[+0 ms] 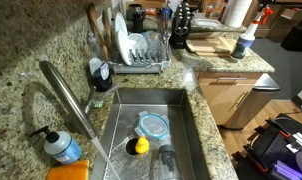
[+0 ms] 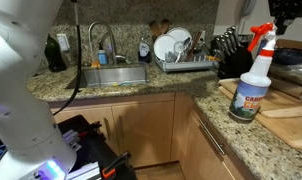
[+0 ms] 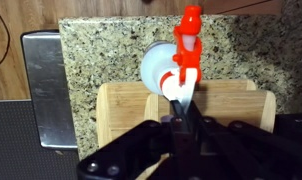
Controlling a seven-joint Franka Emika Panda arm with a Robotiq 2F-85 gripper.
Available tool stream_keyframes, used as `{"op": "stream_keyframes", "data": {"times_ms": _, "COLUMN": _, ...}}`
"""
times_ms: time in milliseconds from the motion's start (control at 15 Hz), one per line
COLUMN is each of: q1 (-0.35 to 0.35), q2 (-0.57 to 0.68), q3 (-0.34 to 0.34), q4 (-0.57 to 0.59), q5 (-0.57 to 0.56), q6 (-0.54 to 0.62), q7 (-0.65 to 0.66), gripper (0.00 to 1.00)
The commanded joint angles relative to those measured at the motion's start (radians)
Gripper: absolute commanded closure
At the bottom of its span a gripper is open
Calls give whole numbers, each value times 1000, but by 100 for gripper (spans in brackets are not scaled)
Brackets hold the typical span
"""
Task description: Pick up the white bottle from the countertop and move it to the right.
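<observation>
The white bottle (image 2: 253,90) is a spray bottle with a red trigger top and a bluish label. It is held upright just above the speckled granite countertop (image 2: 291,150), at the edge of a pale wooden cutting board (image 2: 286,105). It also shows in an exterior view (image 1: 244,42) and from above in the wrist view (image 3: 161,68). My gripper (image 3: 181,112) hangs above the bottle with its dark fingers close together and the trigger top between them. In an exterior view only its dark underside (image 2: 288,12) shows, above the red trigger.
A steel sink (image 1: 151,110) with a curved faucet (image 1: 66,95) holds a blue lid and a yellow thing. A dish rack (image 1: 141,52), a knife block (image 2: 231,55), a paper-towel roll (image 1: 234,12) and a blue pump bottle (image 1: 61,148) stand on the counter.
</observation>
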Motion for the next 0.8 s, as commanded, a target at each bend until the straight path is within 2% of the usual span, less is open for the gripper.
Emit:
{"op": "stream_keyframes", "data": {"times_ms": 0, "q1": -12, "q2": -4, "q3": -22, "q4": 2, "q5": -12, "q6": 23, "q7": 34, "gripper": 98}}
{"op": "stream_keyframes", "data": {"times_ms": 733, "q1": -25, "q2": 6, "q3": -108, "q4": -11, "q5": -59, "q6": 7, "q7": 92, "gripper": 98}}
